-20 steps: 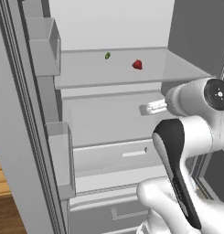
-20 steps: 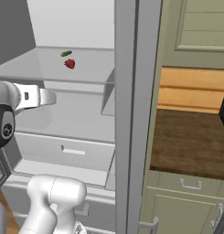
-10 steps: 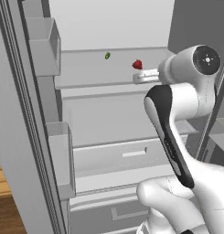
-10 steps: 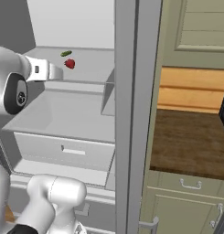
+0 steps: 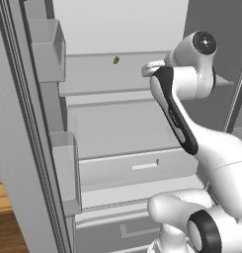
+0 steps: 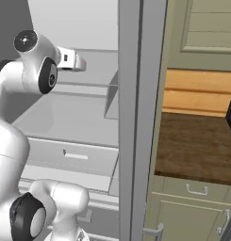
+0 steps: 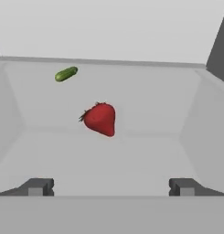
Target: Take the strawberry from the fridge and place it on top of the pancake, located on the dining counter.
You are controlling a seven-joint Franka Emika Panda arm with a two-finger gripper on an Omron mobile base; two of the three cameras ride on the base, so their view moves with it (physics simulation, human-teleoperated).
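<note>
One strawberry (image 7: 100, 119), one small green item (image 7: 66, 74), one fridge (image 5: 117, 118) with two door bins

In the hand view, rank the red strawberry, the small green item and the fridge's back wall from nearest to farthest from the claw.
1. Red strawberry, on the shelf ahead of the open claw.
2. Small dark green item, farther back, toward the left.
3. Pale grey back wall of the fridge, behind both.

Pale grey fridge shelf (image 7: 145, 151) with plain back wall, strawberry (image 7: 100, 119) lying near the shelf's middle, small dark green item (image 7: 66, 73) lying farther back and to its left, well apart, same green item (image 5: 116, 60) on the shelf in the left base view
</note>
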